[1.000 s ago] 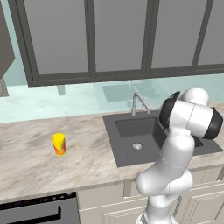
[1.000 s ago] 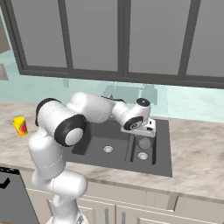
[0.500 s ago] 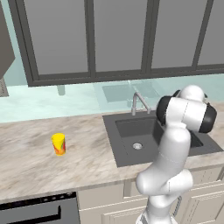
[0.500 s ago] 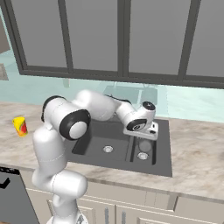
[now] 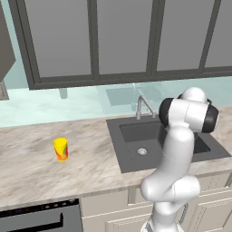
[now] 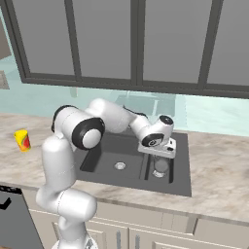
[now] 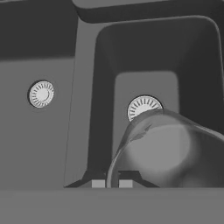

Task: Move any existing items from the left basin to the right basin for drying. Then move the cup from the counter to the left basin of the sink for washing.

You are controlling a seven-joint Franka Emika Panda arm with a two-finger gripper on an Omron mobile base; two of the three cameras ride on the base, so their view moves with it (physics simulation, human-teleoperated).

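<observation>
My gripper (image 6: 156,151) hangs over the right basin (image 7: 197,65) of the dark grey sink (image 6: 182,163), shut on the rim of the small grey see-through cylinder (image 7: 170,148). The cylinder (image 6: 160,167) hangs just below the hand, inside the narrow compartment and above its drain (image 7: 140,105). Both fingertips (image 7: 98,183) pinch its near edge. The left basin (image 7: 39,140) holds nothing but its round silver drain (image 7: 41,93). Far to the left, the yellow cup (image 5: 60,149) with red patches stands upright on the beige marble counter (image 5: 31,167).
A slim curved silver faucet (image 5: 144,106) rises behind the sink. My own arm reaches across the left basin in the right base view. An oven front (image 5: 41,219) sits below the counter at the left.
The arm has swung a little further right, and the hand with the cylinder has sunk slightly into the right basin. The grip has not changed and the yellow cup has not moved.
</observation>
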